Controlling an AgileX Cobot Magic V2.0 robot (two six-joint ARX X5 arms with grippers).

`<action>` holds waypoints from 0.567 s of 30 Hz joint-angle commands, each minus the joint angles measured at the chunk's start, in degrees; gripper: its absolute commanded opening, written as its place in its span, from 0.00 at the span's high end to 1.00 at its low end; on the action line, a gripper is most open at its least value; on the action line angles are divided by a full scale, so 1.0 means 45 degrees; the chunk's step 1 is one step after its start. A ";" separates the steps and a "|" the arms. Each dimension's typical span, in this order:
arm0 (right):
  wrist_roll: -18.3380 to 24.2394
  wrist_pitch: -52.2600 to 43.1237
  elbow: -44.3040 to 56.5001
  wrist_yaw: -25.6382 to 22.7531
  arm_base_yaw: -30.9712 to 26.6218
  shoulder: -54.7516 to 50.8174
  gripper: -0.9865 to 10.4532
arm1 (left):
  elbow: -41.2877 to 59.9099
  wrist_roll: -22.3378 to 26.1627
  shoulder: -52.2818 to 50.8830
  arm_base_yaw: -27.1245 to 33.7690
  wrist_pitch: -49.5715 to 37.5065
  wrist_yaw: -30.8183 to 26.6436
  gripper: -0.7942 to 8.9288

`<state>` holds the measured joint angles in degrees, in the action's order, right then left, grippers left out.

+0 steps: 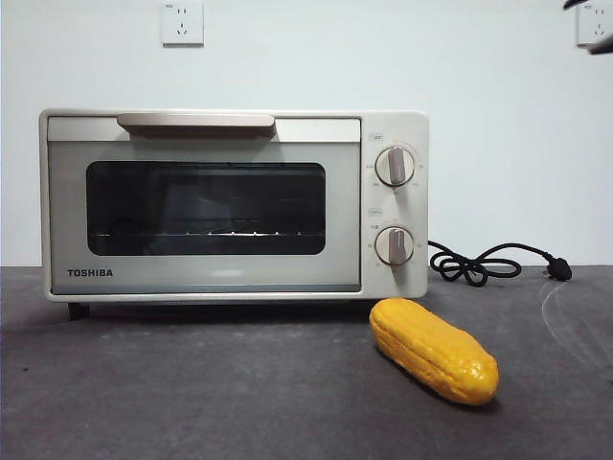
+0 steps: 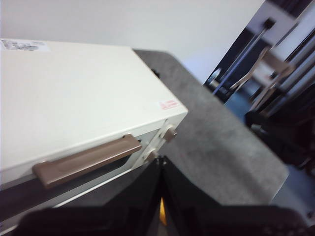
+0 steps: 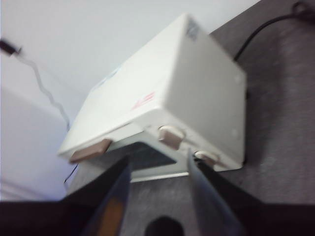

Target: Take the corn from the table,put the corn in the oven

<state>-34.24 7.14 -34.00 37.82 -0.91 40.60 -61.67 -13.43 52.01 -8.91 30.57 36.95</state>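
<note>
The corn (image 1: 434, 349) lies on the dark grey table (image 1: 192, 393), just in front of the oven's right end and angled toward the front right. No gripper touches it. The cream-white TOSHIBA oven (image 1: 233, 203) stands behind it with its door closed. My left gripper (image 2: 161, 162) is shut and is held high, back in front of the oven, away from the bar handle (image 2: 86, 160). A sliver of yellow-orange, the corn (image 2: 162, 211), shows low between its jaws. My right gripper (image 3: 157, 164) is open and empty, high above the table and facing the oven (image 3: 197, 93) and its knobs (image 3: 171, 136).
The oven's black cord and plug (image 1: 488, 262) lie on the table to the right of the oven. A white wall with a socket (image 1: 182, 23) is behind. A black arm tip (image 1: 594, 24) shows at the top right corner of the front view.
</note>
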 commanded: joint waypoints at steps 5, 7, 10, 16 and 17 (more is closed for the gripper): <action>0.1957 0.1481 -0.1375 -0.0039 0.1749 0.1409 0.78 | -0.1481 0.1841 0.0908 -0.0976 0.2448 -0.1938 0.92; 0.2565 0.2307 -0.1870 -0.0719 0.2647 0.1860 0.78 | -0.1836 0.2132 0.1166 -0.1248 0.3065 -0.2424 0.92; 0.3468 0.3521 -0.2458 -0.2210 0.4046 0.2472 0.77 | -0.2195 0.2438 0.1462 -0.1554 0.3701 -0.2914 0.92; 0.4051 0.4629 -0.3021 -0.4221 0.6489 0.3891 0.66 | -0.2603 0.2623 0.1802 -0.1948 0.4299 -0.3487 0.92; 0.4051 0.4668 -0.3026 -0.4386 0.6790 0.4119 0.65 | -0.2603 0.2618 0.1802 -0.2006 0.4299 -0.3531 0.92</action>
<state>-17.28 27.97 -47.48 18.68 28.49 58.35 -73.19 -2.57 60.12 -17.61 49.91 21.32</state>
